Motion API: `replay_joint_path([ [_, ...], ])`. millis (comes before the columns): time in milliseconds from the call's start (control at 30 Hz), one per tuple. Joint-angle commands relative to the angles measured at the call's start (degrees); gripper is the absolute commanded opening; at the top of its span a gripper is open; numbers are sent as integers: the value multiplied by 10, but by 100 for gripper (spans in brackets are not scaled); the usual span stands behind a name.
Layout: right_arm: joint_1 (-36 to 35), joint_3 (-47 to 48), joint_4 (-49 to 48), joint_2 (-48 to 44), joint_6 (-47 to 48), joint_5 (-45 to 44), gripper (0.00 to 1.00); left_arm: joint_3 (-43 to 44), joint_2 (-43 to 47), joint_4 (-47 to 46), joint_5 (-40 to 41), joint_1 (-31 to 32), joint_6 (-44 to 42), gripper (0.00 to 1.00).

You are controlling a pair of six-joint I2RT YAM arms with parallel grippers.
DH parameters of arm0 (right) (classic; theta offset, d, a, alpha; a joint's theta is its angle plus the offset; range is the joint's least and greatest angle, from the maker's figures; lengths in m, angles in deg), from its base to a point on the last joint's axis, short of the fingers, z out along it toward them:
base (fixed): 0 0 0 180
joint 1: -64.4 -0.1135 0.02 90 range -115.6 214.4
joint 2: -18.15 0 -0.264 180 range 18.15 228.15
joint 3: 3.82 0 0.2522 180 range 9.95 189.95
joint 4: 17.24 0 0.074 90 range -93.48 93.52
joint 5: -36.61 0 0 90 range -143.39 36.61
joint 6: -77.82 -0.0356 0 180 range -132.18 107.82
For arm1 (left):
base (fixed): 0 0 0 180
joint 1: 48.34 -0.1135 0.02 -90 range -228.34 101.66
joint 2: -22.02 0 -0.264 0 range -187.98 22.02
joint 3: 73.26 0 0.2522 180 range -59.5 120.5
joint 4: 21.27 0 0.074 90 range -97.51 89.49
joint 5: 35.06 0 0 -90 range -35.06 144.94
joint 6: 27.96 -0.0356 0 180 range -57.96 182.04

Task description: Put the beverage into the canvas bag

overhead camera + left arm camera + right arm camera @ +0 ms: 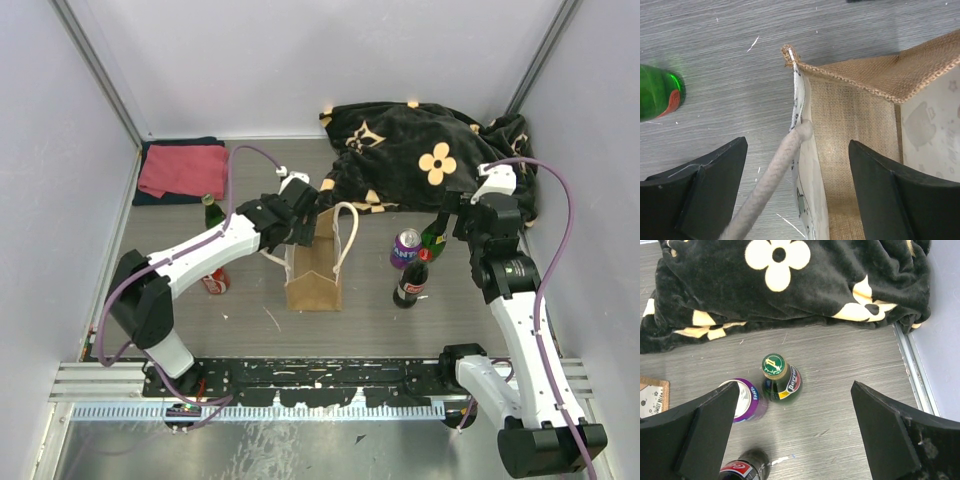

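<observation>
The canvas bag (313, 278) stands upright mid-table, its mouth open and its white rope handles (345, 232) up. My left gripper (299, 216) hovers over the bag's far left corner. It is open, and its fingers straddle the bag wall (807, 165) and one rope handle (772, 182) without pinching them. Right of the bag stand three beverages: a green Perrier bottle (780, 379), a purple Fanta can (746, 400) and a dark cola bottle (743, 469). My right gripper (452, 226) hangs open above them, and the Perrier bottle (433, 238) sits slightly left of its centre line.
A black blanket with cream flowers (430, 155) is heaped at the back right. A folded red cloth (182, 170) lies at the back left. Left of the bag are a green bottle (213, 212) and a red can (214, 282). A wall rail (912, 370) runs along the right.
</observation>
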Motion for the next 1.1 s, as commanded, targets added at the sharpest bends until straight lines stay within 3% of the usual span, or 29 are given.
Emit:
replay_joint_path([
  [0, 3, 44, -22, 16, -3, 4, 100, 17, 40, -28, 8, -3, -8, 91],
  [300, 2, 133, 46, 103, -36, 29, 96, 55, 99, -56, 2, -8, -71, 92],
  [500, 2, 69, 6, 2, -54, 40, 93, 25, 161, -77, -27, -18, -119, 92],
  [833, 2, 21, 92, -169, -70, 77, 89, -13, 221, -62, -59, -41, -139, 92],
  [967, 3, 8, 97, -188, -77, 87, 89, -11, 221, -56, -65, -44, -148, 92],
  [1067, 2, 38, 77, -133, -67, 91, 89, -8, 221, -52, -67, -49, -150, 92],
])
